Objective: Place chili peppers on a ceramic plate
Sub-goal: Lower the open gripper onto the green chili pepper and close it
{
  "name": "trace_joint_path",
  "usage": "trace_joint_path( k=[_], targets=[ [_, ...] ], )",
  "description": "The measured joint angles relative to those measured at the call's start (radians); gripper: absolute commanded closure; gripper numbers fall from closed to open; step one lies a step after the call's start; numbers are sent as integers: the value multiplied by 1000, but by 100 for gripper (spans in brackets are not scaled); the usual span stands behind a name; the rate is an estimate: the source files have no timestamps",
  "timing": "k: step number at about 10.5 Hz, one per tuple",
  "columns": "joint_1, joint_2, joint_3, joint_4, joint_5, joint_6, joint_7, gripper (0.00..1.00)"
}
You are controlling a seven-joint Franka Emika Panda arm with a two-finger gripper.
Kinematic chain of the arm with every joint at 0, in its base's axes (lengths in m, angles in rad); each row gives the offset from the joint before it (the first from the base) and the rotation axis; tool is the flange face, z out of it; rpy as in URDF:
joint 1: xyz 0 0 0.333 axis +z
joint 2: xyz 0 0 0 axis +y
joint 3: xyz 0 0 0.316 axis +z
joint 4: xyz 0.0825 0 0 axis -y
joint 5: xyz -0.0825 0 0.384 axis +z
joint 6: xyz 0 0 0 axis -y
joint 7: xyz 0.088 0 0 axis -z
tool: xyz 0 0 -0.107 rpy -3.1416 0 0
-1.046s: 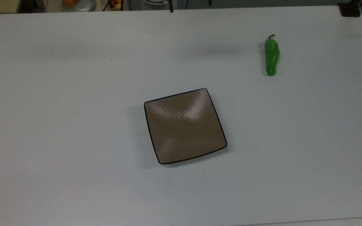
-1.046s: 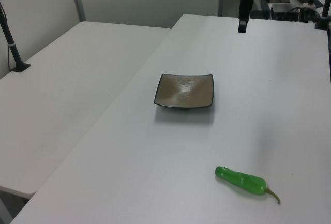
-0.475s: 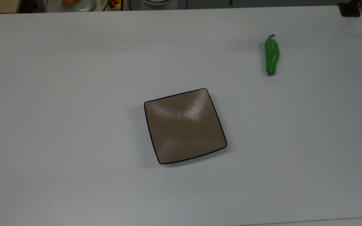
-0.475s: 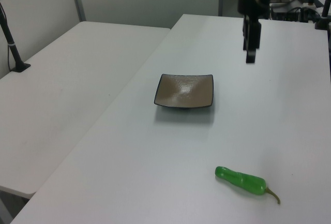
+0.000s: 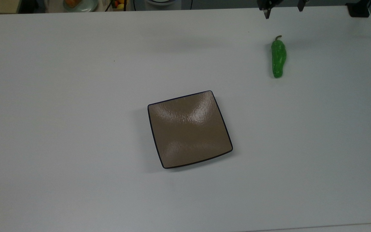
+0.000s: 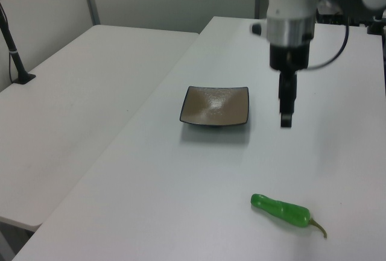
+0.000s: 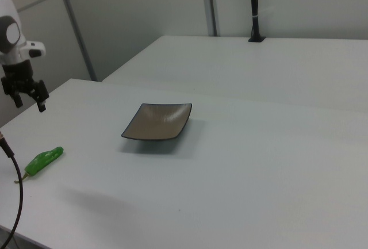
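On the white worktop (image 5: 76,129), toward two o'clock in the top view, the green chili pepper (image 5: 278,57) lies alone with its stem pointing to twelve, well apart from the square brown ceramic plate (image 5: 189,129) near the middle. Nothing rests on the plate. The gripper (image 5: 282,9) hangs in the air just past the pepper's stem end at the top view's upper edge, its two fingers (image 5: 267,13) spread wide and holding nothing.

By my reading, the step in hand is the approach for the pick: the pepper is untouched and the gripper stands clear of it. The next move would call for lining the open fingers across the pepper's narrow width, near its thick middle and not the stem, then lowering until they straddle it at the worktop before closing. Its glossy, wrinkled skin may slip if pinched near the tapered tip.

The right view shows the gripper (image 7: 27,98) above and beyond the chili pepper (image 7: 44,160), with both spread fingers and the height gap plain, which the top view flattens. The left view puts the gripper (image 6: 286,117) edge-on, so the opening is hidden there, but it shows the pepper (image 6: 281,210) at five o'clock from the plate (image 6: 215,106), stem away from it.
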Motion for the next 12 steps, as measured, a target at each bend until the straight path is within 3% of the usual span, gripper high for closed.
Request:
trace_joint_path(
  k=[4, 7, 10, 12],
  targets=[
    [103, 137, 2, -3, -129, 88, 257, 0],
    [127, 214, 2, -13, -146, 135, 316, 0],
    [146, 297, 2, -28, -235, 197, 424, 0],
    [148, 328, 2, -33, -251, 205, 435, 0]
  ],
)
